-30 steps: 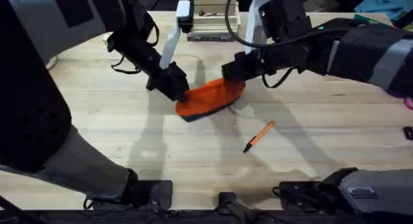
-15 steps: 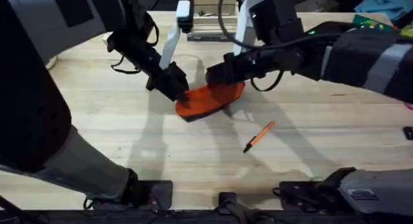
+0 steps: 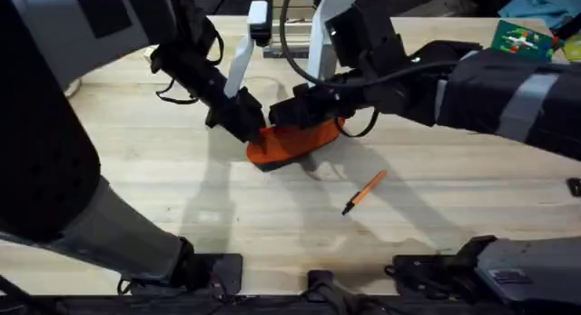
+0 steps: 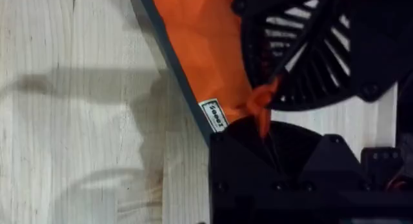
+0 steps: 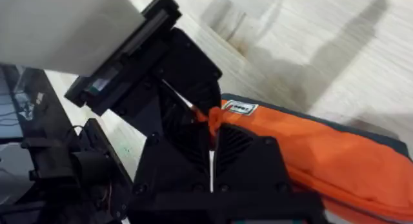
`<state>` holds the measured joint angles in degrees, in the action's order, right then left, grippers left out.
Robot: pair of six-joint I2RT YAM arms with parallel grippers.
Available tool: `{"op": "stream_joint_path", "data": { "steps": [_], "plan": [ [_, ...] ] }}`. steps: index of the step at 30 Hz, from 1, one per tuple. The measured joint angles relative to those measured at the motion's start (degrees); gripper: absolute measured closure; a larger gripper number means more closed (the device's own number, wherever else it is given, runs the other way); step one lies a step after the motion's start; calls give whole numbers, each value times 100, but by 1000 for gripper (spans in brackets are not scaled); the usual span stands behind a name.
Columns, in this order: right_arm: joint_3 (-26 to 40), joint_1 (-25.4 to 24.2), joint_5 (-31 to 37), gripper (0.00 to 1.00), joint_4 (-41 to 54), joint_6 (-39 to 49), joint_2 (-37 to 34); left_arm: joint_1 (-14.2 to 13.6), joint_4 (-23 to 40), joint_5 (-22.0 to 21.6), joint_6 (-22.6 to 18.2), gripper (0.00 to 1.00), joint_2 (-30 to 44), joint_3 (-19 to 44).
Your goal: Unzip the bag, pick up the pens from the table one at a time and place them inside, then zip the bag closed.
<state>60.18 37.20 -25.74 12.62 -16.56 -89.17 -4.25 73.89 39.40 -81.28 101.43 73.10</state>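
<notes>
The orange pencil pouch (image 3: 292,141) lies at centre frame on the wooden table (image 3: 436,197); the left gripper (image 3: 250,126) clamps its left end. The right gripper (image 3: 300,111) pinches the small orange pull (image 5: 208,118), crowding the pouch's top; the orange pen (image 3: 364,191) lies apart, lower right.

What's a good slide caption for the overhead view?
Both pincers meet at the orange bag on the table; one pen waits nearby.

A green patterned packet (image 3: 522,35) lies at the two o'clock corner. A pale tray of small items (image 3: 295,32) sits at twelve o'clock.
</notes>
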Motion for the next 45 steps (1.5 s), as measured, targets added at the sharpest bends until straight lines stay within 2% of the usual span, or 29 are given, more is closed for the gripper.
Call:
{"op": "stream_joint_path", "data": {
  "steps": [20, 22, 25, 28, 29, 33, 37, 45],
  "plan": [
    [-15, 524, 262, 969, -453, 10, -11, 59, 46, -70, -45, 958, 0, 0],
    [-15, 522, 269, 884, -463, 39, -11, 59, 55, -70, -68, 958, 0, 0],
    [-15, 413, 358, 515, -498, 52, -9, 76, 72, -109, -133, 958, 0, 0],
    [-15, 221, 381, 82, -429, 139, 37, 81, 61, -116, -136, 958, 0, 0],
    [-15, 180, 301, 23, -360, 213, 104, 80, 27, -97, -127, 958, 0, 0],
    [-14, 185, -51, 5, 72, 570, 467, 41, -22, -66, -83, 958, 0, 0],
    [-13, -43, -207, 4, 519, 872, 777, 37, -22, -61, -79, 957, 0, 0],
    [-13, -412, -60, 4, 992, 1260, 1405, 37, -22, -57, -81, 957, 0, 0]
  ]
}}
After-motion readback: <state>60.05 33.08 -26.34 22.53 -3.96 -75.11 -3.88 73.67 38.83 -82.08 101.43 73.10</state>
